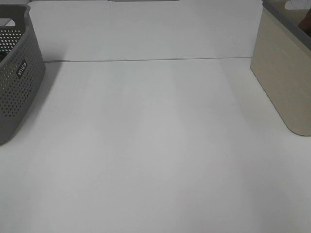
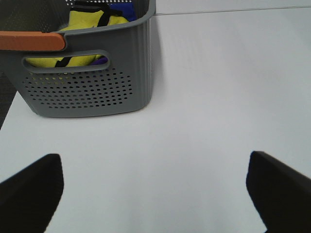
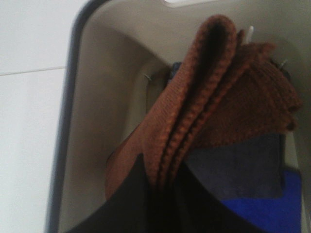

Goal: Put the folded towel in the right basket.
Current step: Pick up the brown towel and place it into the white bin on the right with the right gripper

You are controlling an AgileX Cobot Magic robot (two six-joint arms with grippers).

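The folded towel [image 3: 228, 97] is rust-brown and knitted. It hangs folded inside the right basket [image 3: 97, 97], a beige bin with a dark rim. My right gripper [image 3: 160, 204] is shut on the towel's lower edge, with its dark fingers [image 3: 126, 204] inside the basket's opening. In the exterior high view the right basket [image 1: 282, 73] stands at the right edge, and only a brown bit [image 1: 306, 19] shows inside it. My left gripper [image 2: 154, 165] is open and empty above the white table, short of the grey basket [image 2: 92, 82].
The grey perforated basket [image 1: 17, 73] stands at the table's left edge and holds yellow and blue cloth [image 2: 90, 22]. The right basket also holds dark blue cloth [image 3: 233, 165] and bright blue cloth [image 3: 262, 208] under the towel. A white table [image 1: 155, 145] lies between the baskets.
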